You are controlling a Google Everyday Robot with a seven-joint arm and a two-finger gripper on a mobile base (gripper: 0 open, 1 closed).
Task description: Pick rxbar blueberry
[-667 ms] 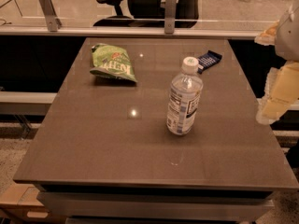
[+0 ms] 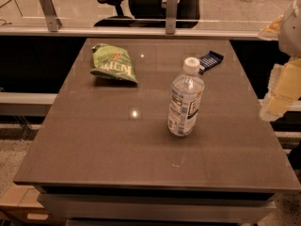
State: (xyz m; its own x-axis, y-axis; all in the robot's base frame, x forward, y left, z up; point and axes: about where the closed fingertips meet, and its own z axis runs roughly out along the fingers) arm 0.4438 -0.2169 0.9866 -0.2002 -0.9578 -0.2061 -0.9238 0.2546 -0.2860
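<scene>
The rxbar blueberry (image 2: 209, 60) is a small dark navy bar with white markings. It lies flat at the far right of the brown table (image 2: 108, 145), just behind the cap of the clear water bottle (image 2: 185, 99). My gripper (image 2: 281, 92) hangs at the right edge of the view, beyond the table's right side. It is well to the right of the bar, nearer the camera, and holds nothing that I can see.
A green crinkled chip bag (image 2: 113, 63) lies at the far left of the table. The water bottle stands upright right of centre, between the table's front edge and the bar. A glass partition with metal posts (image 2: 171, 11) and an office chair (image 2: 141, 1) are behind the table.
</scene>
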